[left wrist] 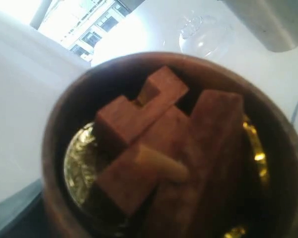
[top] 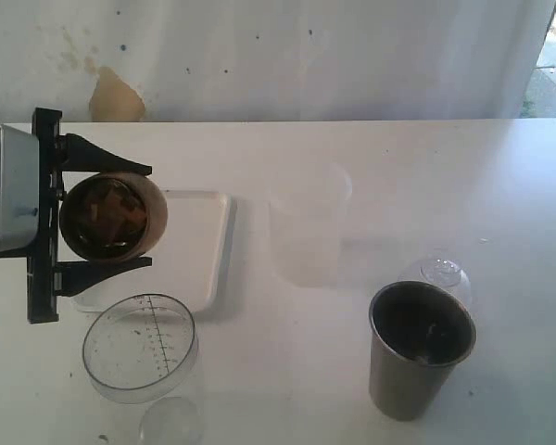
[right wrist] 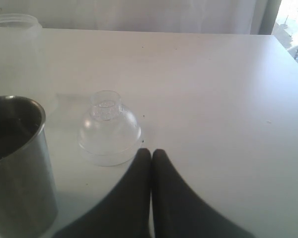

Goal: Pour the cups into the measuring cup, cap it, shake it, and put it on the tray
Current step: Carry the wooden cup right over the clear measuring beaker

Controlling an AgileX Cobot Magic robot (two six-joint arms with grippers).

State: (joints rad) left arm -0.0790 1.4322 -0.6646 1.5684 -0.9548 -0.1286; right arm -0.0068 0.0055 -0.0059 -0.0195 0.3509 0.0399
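The brown cup (top: 113,219), clamped on its side in your left gripper (top: 145,216) with wooden blocks (left wrist: 154,148) inside, hangs over the tray (top: 208,250); centre its lip above the near-empty measuring cup (top: 141,346) beside it before tipping further. Rightward, the steel tumbler (top: 417,357) stands on the worktop (top: 398,167), contents unclear; your right gripper (right wrist: 151,153) is closed, empty-handed.
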